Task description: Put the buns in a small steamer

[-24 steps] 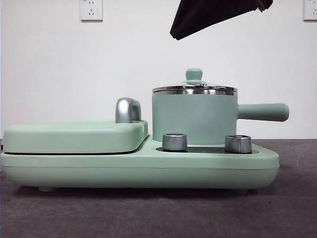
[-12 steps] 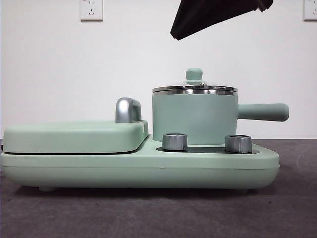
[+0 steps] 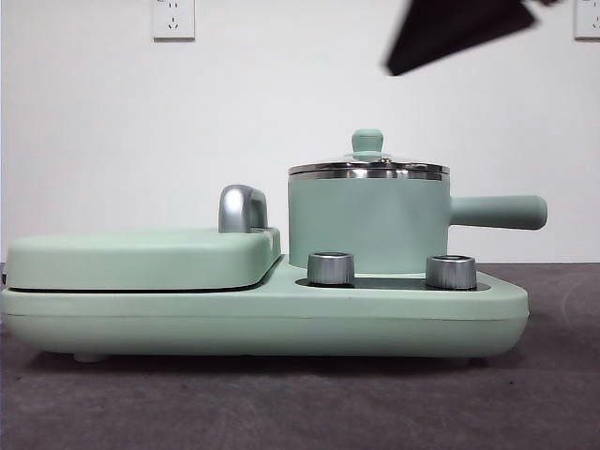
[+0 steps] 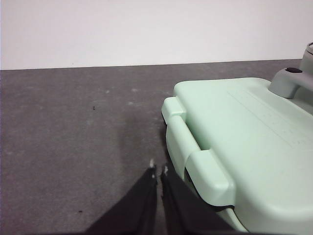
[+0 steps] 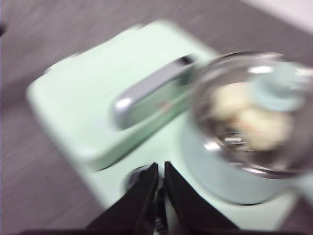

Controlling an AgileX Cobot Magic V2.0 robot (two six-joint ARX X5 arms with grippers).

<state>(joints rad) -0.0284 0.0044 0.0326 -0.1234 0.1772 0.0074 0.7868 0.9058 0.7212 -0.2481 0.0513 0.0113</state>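
Jaws of the right gripper (image 5: 160,169) stand nearly together, holding nothing. It hangs above the cooker, and in the front view shows only as a blurred dark tip (image 3: 459,33) high at about 1 o'clock from the steamer (image 3: 368,220). In the blurred right wrist view the buns (image 5: 247,117) appear as two pale lumps already inside the steamer, under its glass lid (image 5: 254,105). The steamer handle (image 3: 497,212) runs toward 3 o'clock. The griddle cover (image 3: 141,258) lies at 9 o'clock. The task looks complete; upward is open room. The left gripper (image 4: 158,171), jaws nearly shut and empty, waits beside the cooker's outer edge.
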